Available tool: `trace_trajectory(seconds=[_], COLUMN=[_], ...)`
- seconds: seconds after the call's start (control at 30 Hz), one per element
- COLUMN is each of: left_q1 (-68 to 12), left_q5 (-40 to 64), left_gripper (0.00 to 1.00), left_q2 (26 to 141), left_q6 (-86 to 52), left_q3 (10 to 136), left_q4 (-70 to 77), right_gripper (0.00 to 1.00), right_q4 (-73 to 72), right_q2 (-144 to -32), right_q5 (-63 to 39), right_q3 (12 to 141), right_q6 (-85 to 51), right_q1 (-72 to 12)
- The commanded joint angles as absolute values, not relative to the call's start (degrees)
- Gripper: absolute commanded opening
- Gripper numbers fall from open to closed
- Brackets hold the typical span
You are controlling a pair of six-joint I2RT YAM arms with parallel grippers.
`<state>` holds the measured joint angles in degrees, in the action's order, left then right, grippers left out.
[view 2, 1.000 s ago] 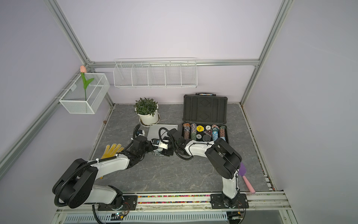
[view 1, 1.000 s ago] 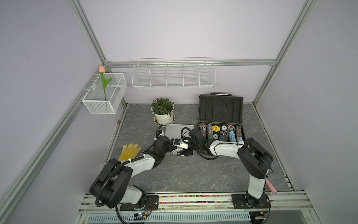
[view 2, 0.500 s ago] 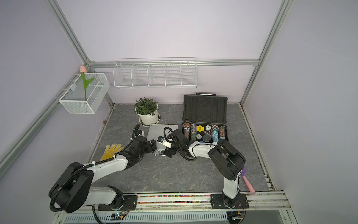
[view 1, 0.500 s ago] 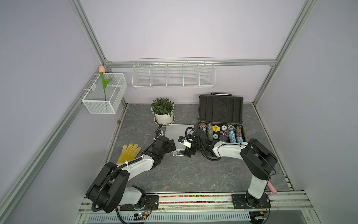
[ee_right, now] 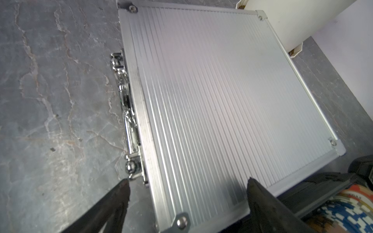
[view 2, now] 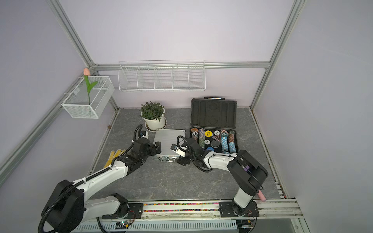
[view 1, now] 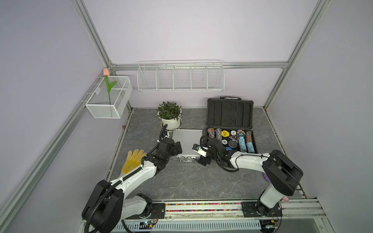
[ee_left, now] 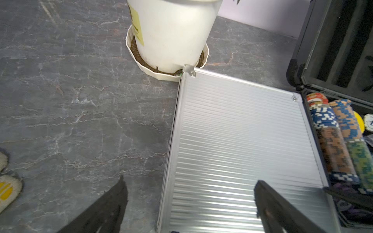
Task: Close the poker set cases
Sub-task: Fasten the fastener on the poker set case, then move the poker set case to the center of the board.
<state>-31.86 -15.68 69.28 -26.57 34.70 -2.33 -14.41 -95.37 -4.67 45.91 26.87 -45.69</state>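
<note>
Now, both top views: silver case (view 1: 186, 141) mid-frame, below plant (view 1: 169, 111), lid flat and shut; dark-grey case (view 1: 230, 115) right of it, lid upright, chips exposed. Right gripper (view 1: 204, 160) drawn back off lid to case's lower right corner, jaws spread wider than a second ago, empty; left gripper (view 1: 178, 148) at lower left corner, spread, empty. Left wrist: fingers (ee_left: 268, 201) straddle case side edge, pinching nothing. Right wrist: fingers (ee_right: 113, 201) astride front edge beside chrome handle (ee_right: 129, 125). Judgement: silver case done, dark-grey lid remains
</note>
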Motion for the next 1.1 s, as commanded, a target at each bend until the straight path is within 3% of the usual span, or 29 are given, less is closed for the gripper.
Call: trace_trajectory(seconds=[0.0, 0.47, 1.07], left_q1=[-31.5, -31.5, -31.4], left_q5=[-16.6, -17.1, -18.2], left_gripper=[0.99, 0.99, 1.0], left_q2=[67.4, 63.1, 62.5], left_q6=[-25.1, -23.9, -23.2], left_q3=[36.6, 36.1, 35.4], left_q4=[-5.2, -6.1, -5.9], right_gripper=[0.9, 0.89, 0.89], right_q4=[-13.8, -18.0, -13.3], right_q2=[-93.4, -99.1, -107.9], right_q5=[-3.2, -0.3, -13.0], right_q3=[43.9, 46.0, 57.5], right_q6=[26.8, 26.2, 28.4], right_q1=[-45.3, -43.8, -43.8])
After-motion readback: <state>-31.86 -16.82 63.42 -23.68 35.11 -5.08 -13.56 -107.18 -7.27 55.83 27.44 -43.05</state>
